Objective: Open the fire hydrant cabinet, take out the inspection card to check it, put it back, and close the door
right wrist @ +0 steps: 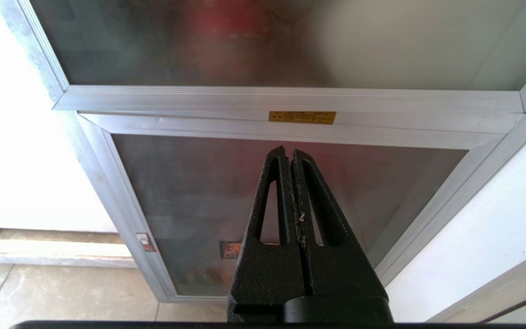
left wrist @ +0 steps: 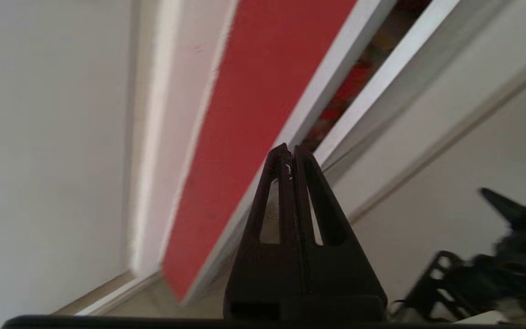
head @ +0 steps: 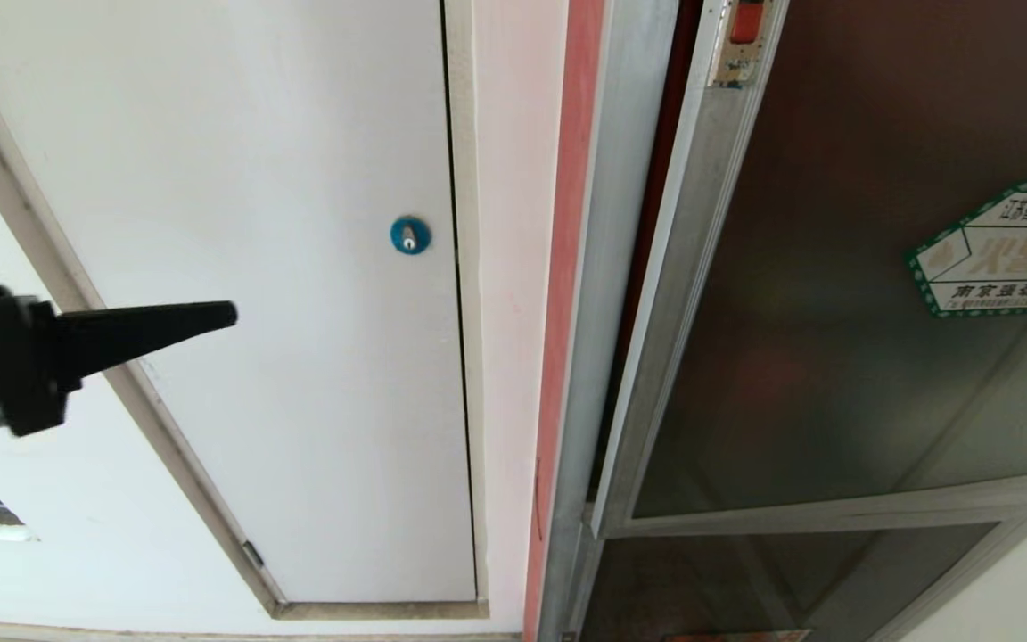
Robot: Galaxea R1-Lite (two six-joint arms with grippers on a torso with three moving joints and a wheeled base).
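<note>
Left gripper (head: pixel 224 315) pressed together, empty, held out level before the white panel (head: pixel 255 223), pointing toward the cabinet (head: pixel 629 205) but well short of it. Right gripper (right wrist: pixel 290 155) likewise pressed together, empty, parked low and facing the lower glass panel (right wrist: pixel 199 192); absent from the head view.

Door (head: pixel 834 294) dark glass in an aluminium frame, green-bordered sticker (head: pixel 1004 250) on it, standing slightly ajar: a narrow gap along the free edge, red showing inside, the same slit visible past the left fingertips in the left wrist view. Card nowhere visible; presumably inside, behind the tinted glass.

Step in hand, by judgement: the opening approach, nothing yet touched. Next move calls for carrying the left tips across the wall strip and red trim (head: pixel 567 267) to the slit, slipping them behind the frame edge, then drawing the door outward. Closed tips suit that thin gap; aim must be fine, or a glance off the frame is likely.
</note>
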